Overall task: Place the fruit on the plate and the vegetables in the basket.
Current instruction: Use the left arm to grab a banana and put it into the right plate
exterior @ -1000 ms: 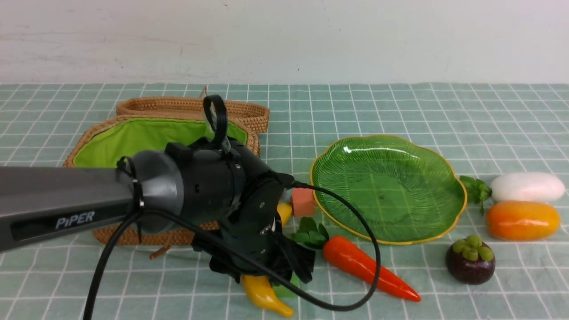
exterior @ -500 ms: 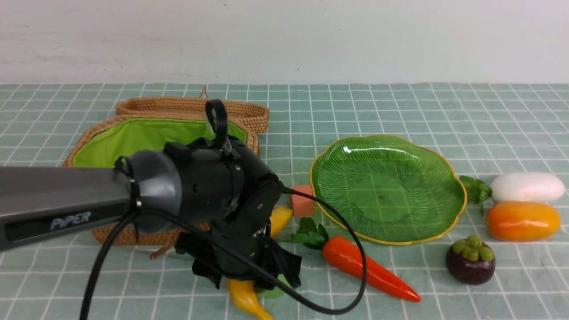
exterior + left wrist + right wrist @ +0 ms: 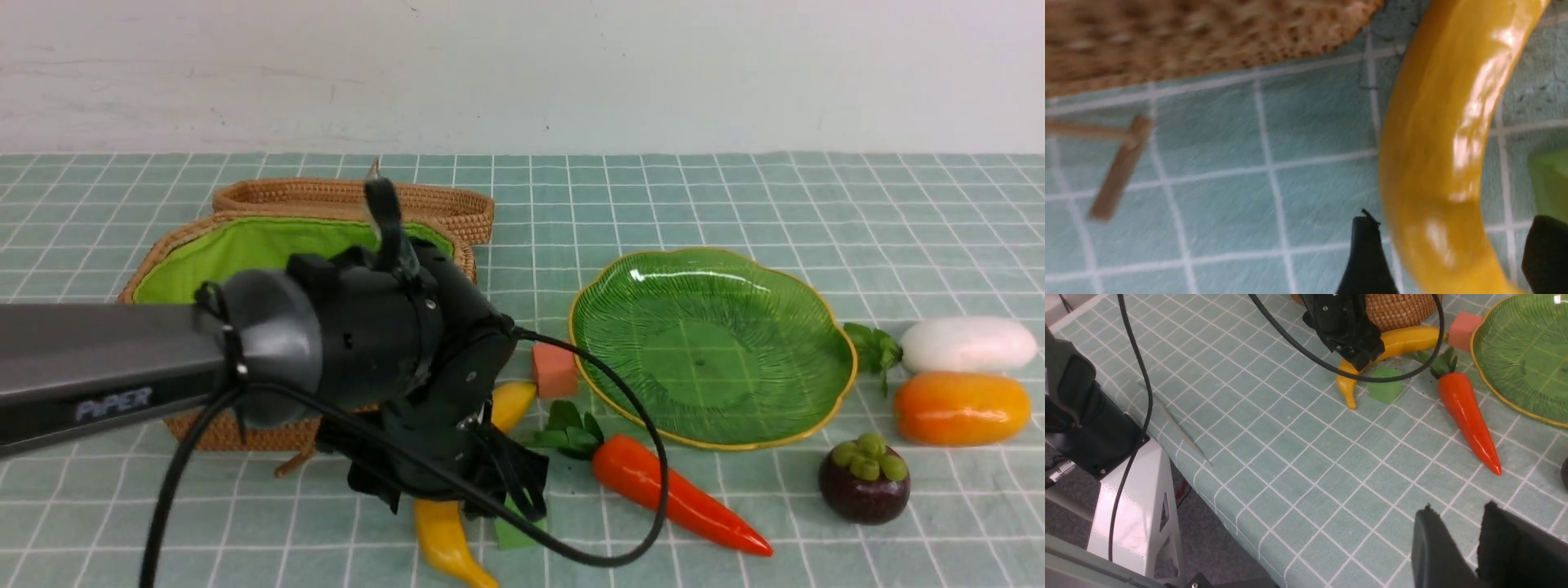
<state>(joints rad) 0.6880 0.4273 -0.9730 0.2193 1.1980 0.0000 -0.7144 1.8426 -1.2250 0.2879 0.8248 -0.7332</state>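
Straddling the banana [image 3: 1437, 163], the left gripper [image 3: 1453, 249] stands open. The plate [image 3: 710, 343] to its right holds no fruit yet; the right gripper [image 3: 1468, 524], barely parted, is empty.

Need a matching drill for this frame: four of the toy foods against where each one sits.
1 banana
2 carrot
3 mangosteen
4 radish

A just behind the mango
B straddled by the open left gripper
C by the near left edge of the plate
D just in front of the mango

Pairs: 1-B, 2-C, 3-D, 4-A
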